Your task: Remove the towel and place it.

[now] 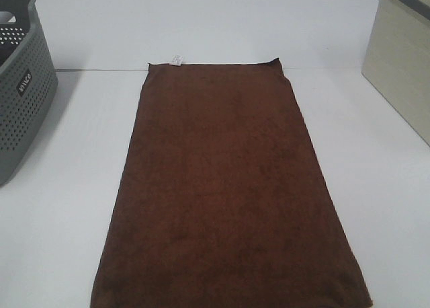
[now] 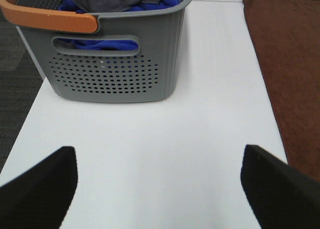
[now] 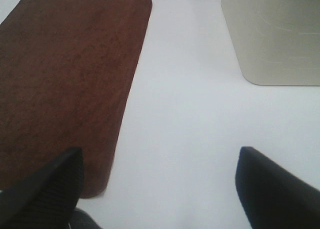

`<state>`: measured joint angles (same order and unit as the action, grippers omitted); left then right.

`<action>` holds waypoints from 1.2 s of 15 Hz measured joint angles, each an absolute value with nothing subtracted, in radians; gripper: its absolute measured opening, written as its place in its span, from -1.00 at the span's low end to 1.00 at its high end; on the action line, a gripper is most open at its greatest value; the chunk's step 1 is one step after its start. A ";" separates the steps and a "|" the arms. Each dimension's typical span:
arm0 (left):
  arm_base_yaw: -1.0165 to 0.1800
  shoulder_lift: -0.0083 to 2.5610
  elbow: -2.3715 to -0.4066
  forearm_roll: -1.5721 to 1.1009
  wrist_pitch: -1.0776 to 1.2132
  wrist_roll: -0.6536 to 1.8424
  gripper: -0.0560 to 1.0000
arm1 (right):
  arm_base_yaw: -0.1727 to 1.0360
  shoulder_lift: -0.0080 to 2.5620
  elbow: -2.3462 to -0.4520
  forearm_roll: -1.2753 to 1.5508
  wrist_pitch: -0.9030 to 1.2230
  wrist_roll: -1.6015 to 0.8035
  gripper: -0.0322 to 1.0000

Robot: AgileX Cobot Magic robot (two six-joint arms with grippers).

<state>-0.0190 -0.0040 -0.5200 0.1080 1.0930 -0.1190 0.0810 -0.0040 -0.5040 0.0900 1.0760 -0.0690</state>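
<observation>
The towel [image 1: 225, 187] lies spread flat on the white table [image 1: 60, 207], a long dark brown rectangle filling the middle of the exterior high view. Its long axis runs from the near edge of the table straight toward the far edge, with the short ends near and far. The far short end carries a small white tag [image 1: 177, 60] close to its left corner, and that end reaches the seam where the table meets a second white surface behind it. The near short end runs out of the bottom of the high view, so its edge is only partly seen. To the left of the towel, well apart from it, stands a grey perforated basket [image 1: 23, 93] with an orange handle [image 2: 47, 20]; blue and grey cloth [image 2: 120, 0] is piled inside it. To the right, also apart, sits a pale beige box [image 1: 403, 66]. The left gripper [image 2: 159, 181] hovers over bare table between the basket and the towel's long left edge, its jaws spread wide and holding nothing. The right gripper [image 3: 159, 186] hangs beside the towel's long right edge, jaws likewise wide apart and empty.
</observation>
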 joint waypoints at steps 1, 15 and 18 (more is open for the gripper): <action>-0.019 -0.005 -0.503 0.089 1.073 -0.095 0.65 | 0.081 -0.004 -0.503 0.090 1.069 -0.073 0.60; -0.019 -0.005 -0.495 -0.006 1.052 0.000 0.65 | 0.081 -0.004 -0.503 0.089 1.067 -0.074 0.60; -0.019 -0.005 -0.495 -0.006 1.052 0.000 0.65 | 0.081 -0.004 -0.503 0.089 1.067 -0.074 0.60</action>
<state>-0.0190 -0.0050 -0.4950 -0.0060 1.0520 0.0000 0.0810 -0.0040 -0.5030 0.0890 1.0670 -0.0740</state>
